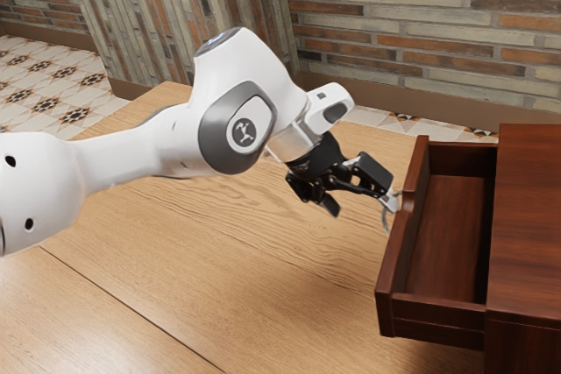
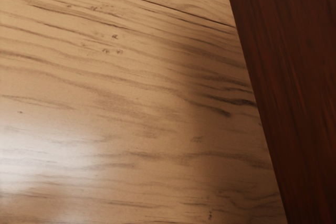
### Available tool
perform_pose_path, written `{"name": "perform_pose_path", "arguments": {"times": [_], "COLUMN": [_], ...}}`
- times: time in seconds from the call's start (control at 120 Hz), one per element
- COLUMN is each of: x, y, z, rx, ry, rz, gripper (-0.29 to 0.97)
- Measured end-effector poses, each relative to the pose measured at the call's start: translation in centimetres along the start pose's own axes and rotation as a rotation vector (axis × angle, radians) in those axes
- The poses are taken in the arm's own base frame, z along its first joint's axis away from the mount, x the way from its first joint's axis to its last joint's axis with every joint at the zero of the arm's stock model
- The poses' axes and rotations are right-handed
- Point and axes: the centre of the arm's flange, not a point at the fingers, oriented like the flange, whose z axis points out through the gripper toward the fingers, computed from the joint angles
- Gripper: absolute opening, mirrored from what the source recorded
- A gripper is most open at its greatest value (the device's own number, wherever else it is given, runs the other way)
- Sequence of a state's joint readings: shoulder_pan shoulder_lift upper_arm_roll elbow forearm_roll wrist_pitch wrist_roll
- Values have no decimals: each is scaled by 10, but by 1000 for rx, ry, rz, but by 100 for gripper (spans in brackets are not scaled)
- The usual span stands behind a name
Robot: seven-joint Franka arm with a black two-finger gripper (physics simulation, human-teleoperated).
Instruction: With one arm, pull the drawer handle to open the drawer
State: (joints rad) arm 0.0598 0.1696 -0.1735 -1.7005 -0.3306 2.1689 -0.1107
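**A:** What's closest to us?

**B:** The arm's white link (image 1: 35, 190), low at the exterior view's left. From there the arm reaches across the wooden bench (image 1: 219, 286) toward the exterior view's right.

**A:** And the drawer?

**B:** The drawer (image 1: 447, 234) sits at the right, drawn well out of a dark wooden cabinet (image 1: 526, 216), with its reddish-brown floor showing. Its front panel (image 1: 405, 216) faces the arm. A small silver handle (image 1: 387, 215) sticks out from that panel.

**A:** Is the pincer gripping it?

**B:** The pincer (image 1: 372, 183) is right at the handle, but I cannot tell whether it is clenched on it or loose. In the wrist view I see bench grain (image 2: 115, 103) and a dark wood panel (image 2: 294, 77) beside it, probably the drawer front.

**A:** How should the drawer handle?

**B:** I'd judge it rigid and fairly heavy, since it looks like solid wood. It should slide only along its runners, so the pull needs to be straight out toward the exterior view's left. Pulling at an angle could jam it. The handle looks thin, smooth and metallic, so it may be slippery. The middle of its loop seems the best place to take hold.

**A:** Any writing or labels?

**B:** None I can read. There is a round emblem (image 1: 243, 131) on the arm's grey joint cap, but it has no legible letters. The brick wall (image 1: 421, 15) behind is plain.
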Motion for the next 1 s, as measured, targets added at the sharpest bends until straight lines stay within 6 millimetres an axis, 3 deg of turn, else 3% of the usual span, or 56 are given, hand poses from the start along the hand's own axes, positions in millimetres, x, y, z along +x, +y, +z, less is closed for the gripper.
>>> {"name": "perform_pose_path", "arguments": {"times": [0.108, 0.192, 0.275, 0.417, 0.667, 0.867, 1.0], "x": [1, 15, 20, 23, 18, 14, 14], "y": [-2, -39, -50, -37, -7, -8, -6], "z": [0, -15, -18, -21, -2, 6, -10], "rx": [7, 8, 5, -28, -113, -97, -87], "ry": [1, 32, 42, 50, 7, -24, -4], "rz": [13, -47, -61, -68, -111, -122, -114], "gripper": [68, 68, 68, 68, 68, 68, 68]}}
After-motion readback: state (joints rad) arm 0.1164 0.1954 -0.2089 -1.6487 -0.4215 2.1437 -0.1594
